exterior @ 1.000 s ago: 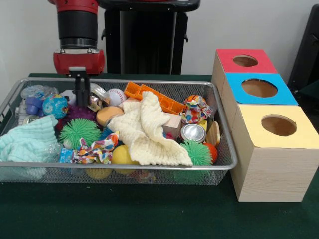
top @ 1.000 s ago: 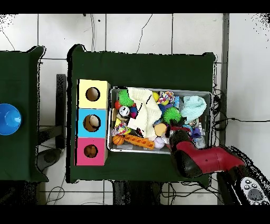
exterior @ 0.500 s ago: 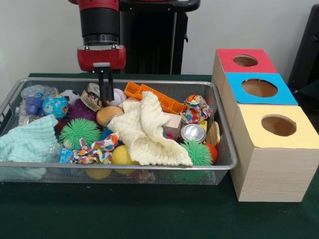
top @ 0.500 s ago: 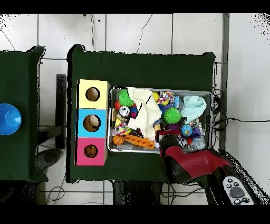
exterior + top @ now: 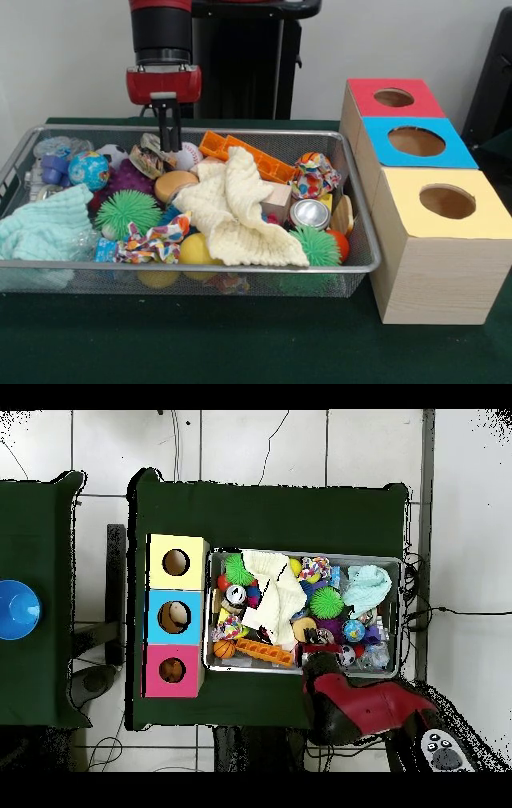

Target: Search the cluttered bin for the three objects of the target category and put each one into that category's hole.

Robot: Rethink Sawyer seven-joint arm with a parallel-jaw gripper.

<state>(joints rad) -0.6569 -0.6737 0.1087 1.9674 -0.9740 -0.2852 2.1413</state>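
Pincer (image 5: 169,138): fingers closed together, gripping nothing visible, hanging over the wire bin's (image 5: 352,204) far side. Baseball (image 5: 188,155): lying just beside its tips, near the orange block (image 5: 248,157). Advice: open wide, centre over the ball, descend straight.

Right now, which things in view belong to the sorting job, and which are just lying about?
Job:
wire bin
red box
blue box
yellow box
gripper, hanging over the bin's far edge

Lying about:
blue bowl on the side table
floor cables
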